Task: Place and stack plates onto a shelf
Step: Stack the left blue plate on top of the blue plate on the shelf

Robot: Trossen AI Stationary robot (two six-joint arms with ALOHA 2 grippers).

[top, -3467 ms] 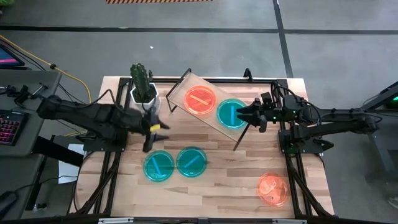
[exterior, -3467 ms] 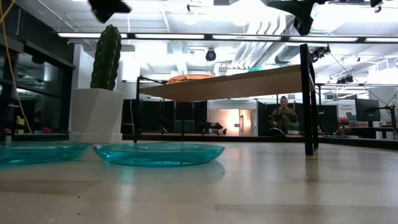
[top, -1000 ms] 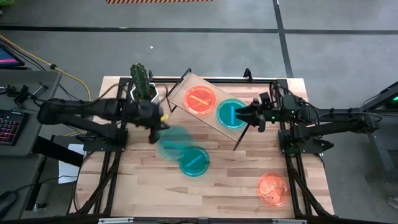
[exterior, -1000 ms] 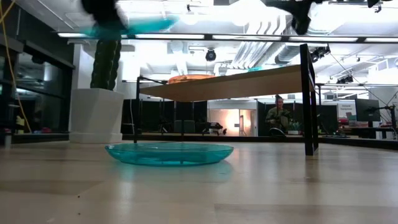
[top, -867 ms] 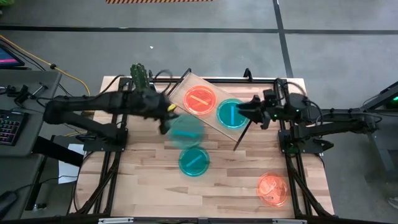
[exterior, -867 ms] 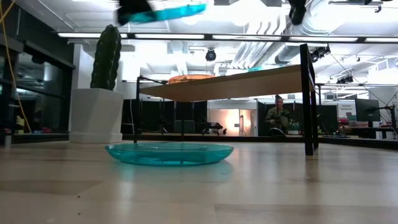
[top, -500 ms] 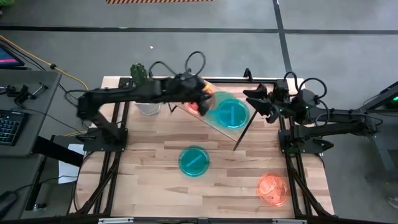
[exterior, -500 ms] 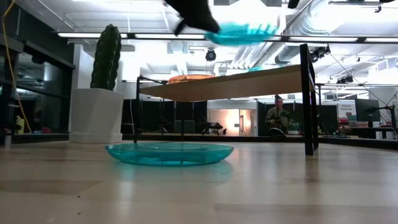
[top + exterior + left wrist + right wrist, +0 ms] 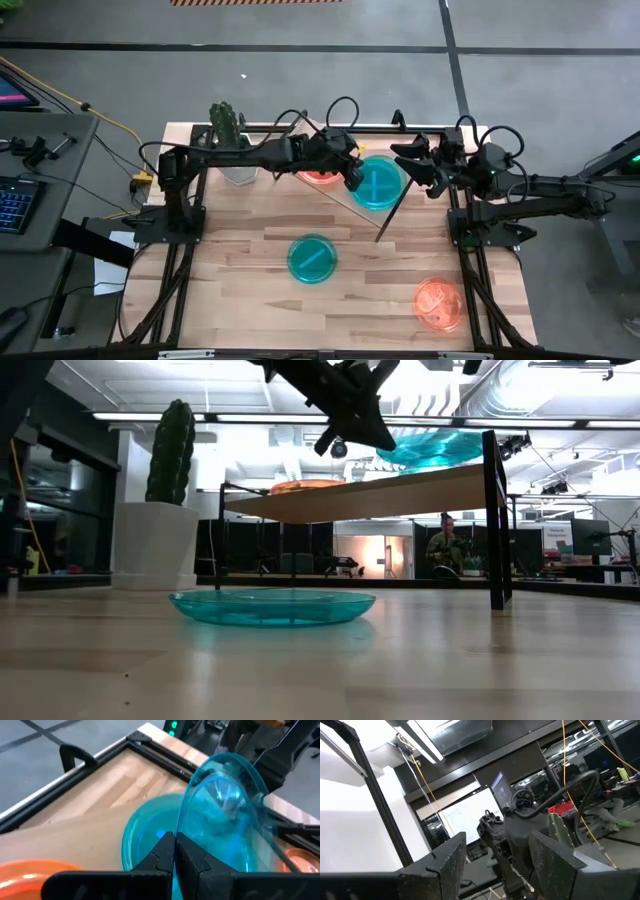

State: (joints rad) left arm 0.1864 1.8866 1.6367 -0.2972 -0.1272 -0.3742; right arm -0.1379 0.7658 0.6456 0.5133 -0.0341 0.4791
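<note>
Left arm: stretched across the desk's (image 9: pixel 400 290) far side, over the light-wood shelf on black wire legs (image 9: pixel 300 133).
Left end effector (image 9: pixel 354 177): fingers pinched on the rim of a translucent teal-blue round plastic plate (image 9: pixel 227 820), held tilted just above a second teal plate (image 9: pixel 145 832) lying on the shelf.
Orange-red plate (image 9: pixel 318 176): on the shelf, beside the teal pair, partly under the arm.
Right arm: raised at the shelf's right end.
Right end effector (image 9: pixel 412 165): fingers spread apart, gripping nothing.
Third teal plate (image 9: pixel 312 258): on the desk, mid-board.
Second orange-red plate (image 9: pixel 439 303): near the desk's front right corner.
Potted cactus (image 9: pixel 227 135): back left.
</note>
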